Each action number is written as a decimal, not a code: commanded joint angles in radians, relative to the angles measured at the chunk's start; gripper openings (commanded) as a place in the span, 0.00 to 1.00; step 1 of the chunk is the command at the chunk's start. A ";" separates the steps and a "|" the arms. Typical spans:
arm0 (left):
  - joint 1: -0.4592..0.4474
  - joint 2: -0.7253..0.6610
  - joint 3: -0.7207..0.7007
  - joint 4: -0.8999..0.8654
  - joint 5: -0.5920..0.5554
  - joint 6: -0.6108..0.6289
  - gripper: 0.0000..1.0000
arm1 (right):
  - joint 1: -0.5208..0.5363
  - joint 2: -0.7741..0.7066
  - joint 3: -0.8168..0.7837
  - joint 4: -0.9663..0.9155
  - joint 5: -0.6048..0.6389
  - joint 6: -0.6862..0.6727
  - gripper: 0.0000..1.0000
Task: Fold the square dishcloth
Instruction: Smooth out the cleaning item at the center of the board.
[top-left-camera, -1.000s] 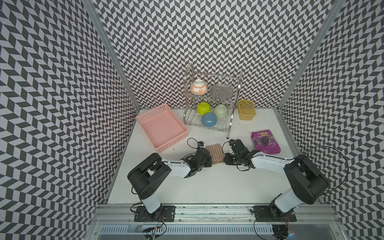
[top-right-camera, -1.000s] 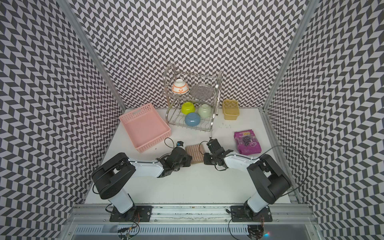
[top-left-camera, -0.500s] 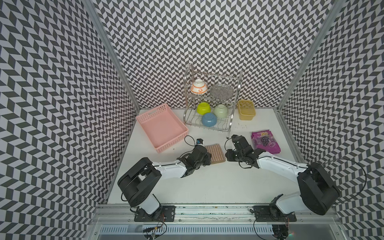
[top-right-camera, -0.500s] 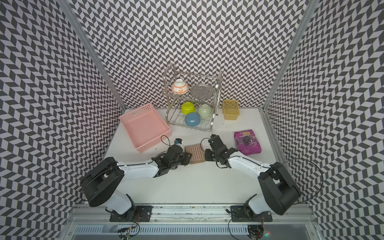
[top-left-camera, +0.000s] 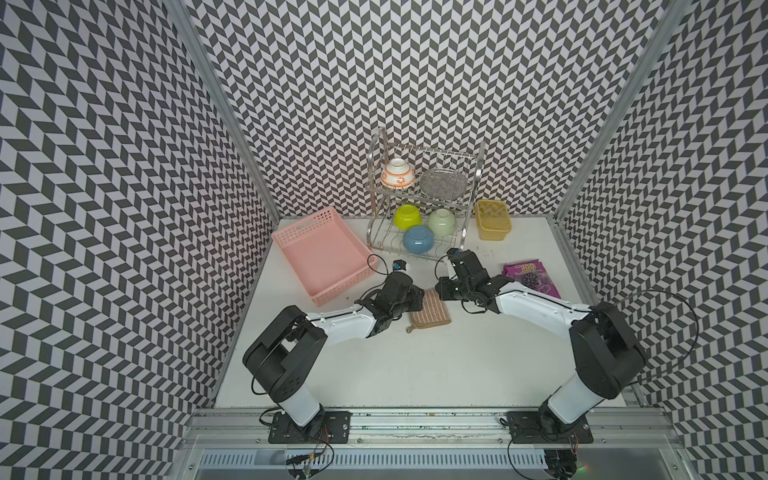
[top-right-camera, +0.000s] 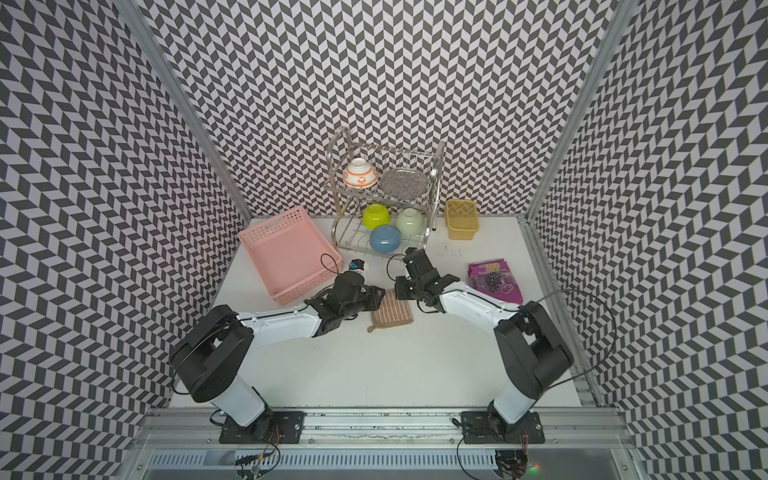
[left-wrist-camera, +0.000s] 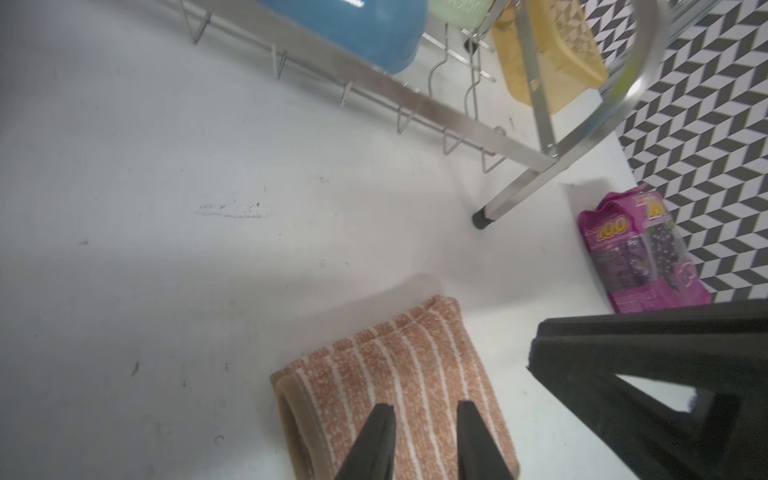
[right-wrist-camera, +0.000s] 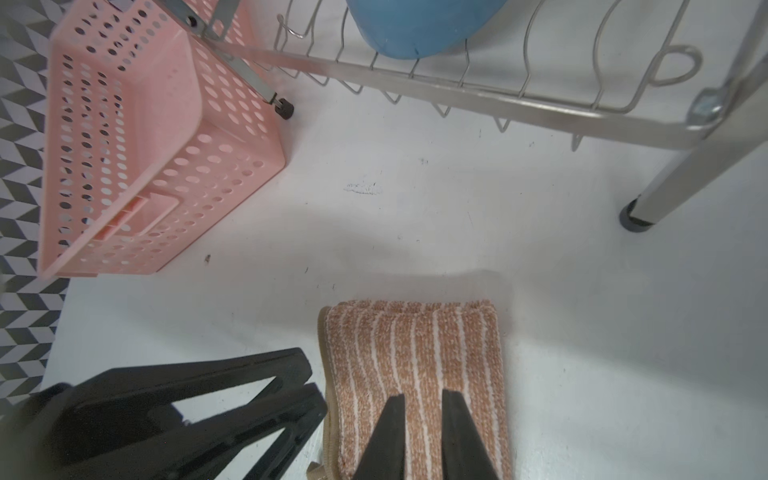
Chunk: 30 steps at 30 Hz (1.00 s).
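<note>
The square dishcloth (top-left-camera: 430, 312) (top-right-camera: 392, 310), orange with thin white stripes, lies folded into a small thick rectangle in the middle of the white table. Both grippers hover at its far end, close together. My left gripper (top-left-camera: 417, 301) (left-wrist-camera: 424, 409) points over the dishcloth (left-wrist-camera: 395, 370) with a small gap between its fingers. The striped cloth shows through that gap, and nothing is pinched. My right gripper (top-left-camera: 440, 291) (right-wrist-camera: 423, 397) stands over the dishcloth (right-wrist-camera: 415, 345) the same way, its gap narrower and empty.
A metal dish rack (top-left-camera: 424, 195) holding bowls stands just behind the grippers, one foot (left-wrist-camera: 482, 218) close to the cloth. A pink basket (top-left-camera: 322, 259) sits to the left. At the right are a yellow container (top-left-camera: 492, 220) and a purple snack bag (top-left-camera: 530, 280).
Both grippers have moved from the cloth's sides toward its far end, nearer the rack and nearer each other. The folded cloth lies where it was.
</note>
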 joint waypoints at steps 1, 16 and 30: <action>0.018 0.040 0.033 0.019 0.043 0.023 0.28 | 0.013 0.040 0.031 0.046 -0.024 -0.008 0.18; 0.081 0.142 0.006 0.071 0.052 0.032 0.25 | 0.010 0.200 0.075 0.054 0.044 0.002 0.18; 0.106 0.151 0.012 0.076 0.044 0.052 0.25 | -0.033 0.177 0.020 0.078 0.066 0.007 0.18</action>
